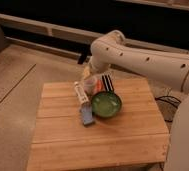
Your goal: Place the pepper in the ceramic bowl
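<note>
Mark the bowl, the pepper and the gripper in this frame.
bowl (107, 105): camera view, green inside surface.
pepper (95, 90): camera view, orange patch just behind the bowl's rim.
gripper (91, 75): camera view, its lower end, high over the table (63, 135) behind the bowl.

Glossy green ceramic bowl (107, 105) upright, small orange pepper (96, 89) just behind its rim, gripper (90, 79) well above and behind

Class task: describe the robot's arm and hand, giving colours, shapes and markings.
The arm is a thick, rounded, cream-white tube with smooth bulging joints and a row of small dark dots along its side. The hand, at its tip high behind the ceramic bowl, looks equally pale.
</note>
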You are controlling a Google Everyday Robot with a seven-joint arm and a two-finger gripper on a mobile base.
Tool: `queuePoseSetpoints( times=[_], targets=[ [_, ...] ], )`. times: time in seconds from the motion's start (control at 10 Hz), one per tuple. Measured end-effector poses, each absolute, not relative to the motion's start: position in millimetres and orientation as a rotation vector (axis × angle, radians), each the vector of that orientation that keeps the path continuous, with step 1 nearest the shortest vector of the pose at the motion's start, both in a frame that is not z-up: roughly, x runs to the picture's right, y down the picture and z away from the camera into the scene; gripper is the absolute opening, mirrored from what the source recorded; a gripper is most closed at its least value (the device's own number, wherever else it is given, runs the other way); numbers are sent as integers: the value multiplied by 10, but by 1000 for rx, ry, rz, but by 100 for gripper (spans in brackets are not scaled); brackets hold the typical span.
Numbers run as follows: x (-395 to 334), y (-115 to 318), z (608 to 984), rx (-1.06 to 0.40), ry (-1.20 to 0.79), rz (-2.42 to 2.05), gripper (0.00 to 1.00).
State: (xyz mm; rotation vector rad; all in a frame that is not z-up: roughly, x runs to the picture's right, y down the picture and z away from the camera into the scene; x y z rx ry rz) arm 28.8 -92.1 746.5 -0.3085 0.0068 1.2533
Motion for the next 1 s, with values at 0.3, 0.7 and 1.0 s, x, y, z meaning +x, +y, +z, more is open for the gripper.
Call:
queuePoseSetpoints(
  times=[0.3,0.7,1.0],
  targets=[
    [760,-1329,7516,-170,-36,1265,65],
    [1027,-1452,7849,-177,-183,1311,65],
    [1086,-1424,7958,-194,-202,1327,65]
  ],
)
